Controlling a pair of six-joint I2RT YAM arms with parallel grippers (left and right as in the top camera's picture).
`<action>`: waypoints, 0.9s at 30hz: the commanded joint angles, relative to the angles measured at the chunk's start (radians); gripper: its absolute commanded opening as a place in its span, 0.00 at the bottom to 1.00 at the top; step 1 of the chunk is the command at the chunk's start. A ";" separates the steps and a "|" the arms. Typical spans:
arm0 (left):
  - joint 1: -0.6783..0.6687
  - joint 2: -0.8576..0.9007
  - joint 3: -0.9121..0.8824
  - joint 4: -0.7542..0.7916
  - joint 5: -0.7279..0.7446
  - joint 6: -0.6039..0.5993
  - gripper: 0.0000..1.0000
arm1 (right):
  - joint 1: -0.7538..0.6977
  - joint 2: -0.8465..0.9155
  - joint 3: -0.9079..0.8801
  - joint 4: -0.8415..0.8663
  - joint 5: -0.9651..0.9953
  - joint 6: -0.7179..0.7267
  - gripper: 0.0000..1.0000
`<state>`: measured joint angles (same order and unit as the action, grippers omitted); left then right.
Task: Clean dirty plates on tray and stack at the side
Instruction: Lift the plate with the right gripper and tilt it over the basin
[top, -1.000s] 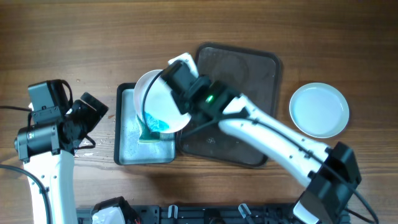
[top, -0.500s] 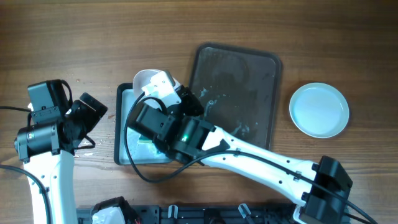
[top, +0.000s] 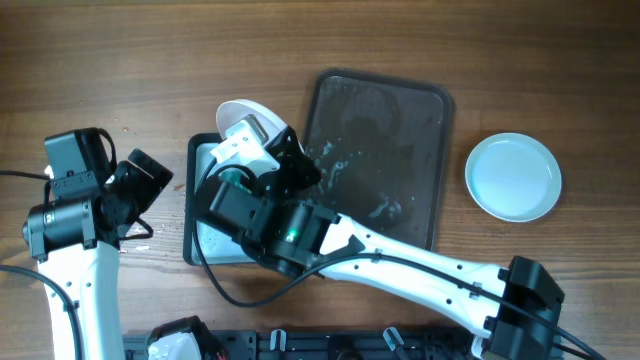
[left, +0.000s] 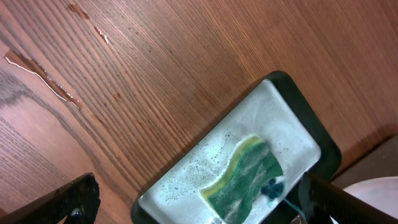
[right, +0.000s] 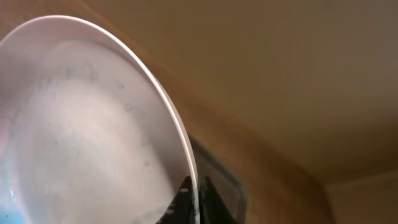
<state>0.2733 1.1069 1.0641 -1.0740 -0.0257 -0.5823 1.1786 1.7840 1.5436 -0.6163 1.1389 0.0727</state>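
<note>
Showing only from right wrist: foam (right: 74, 149) inside the tilted plate (right: 134, 81).

A wooden table (top: 120, 60) fills the overhead view: warm brown boards with long dark grain, evenly lit, shadows soft. A thin wet streak (left: 40, 78) glistens on the wood (close in the left wrist view). Beyond the table's edge rises a plain tan surface (right: 298, 74) — wall or ceiling, unclear.

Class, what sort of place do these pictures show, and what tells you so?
Likely a robotics lab bench set up for dishwashing practice, not a kitchen: two robot arms at a wooden table, a soapy basin with a sponge, a wet tray.
</note>
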 joint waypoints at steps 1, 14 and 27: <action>0.006 -0.013 0.013 -0.001 -0.017 -0.009 1.00 | 0.031 -0.009 0.014 0.052 0.077 -0.132 0.04; 0.006 -0.013 0.013 -0.001 -0.017 -0.009 1.00 | 0.110 -0.009 0.014 0.164 0.230 -0.309 0.04; 0.006 -0.013 0.013 -0.001 -0.017 -0.009 1.00 | 0.114 -0.009 0.014 0.172 0.230 -0.309 0.04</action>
<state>0.2733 1.1069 1.0645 -1.0740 -0.0288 -0.5823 1.2888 1.7840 1.5436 -0.4500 1.3331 -0.2333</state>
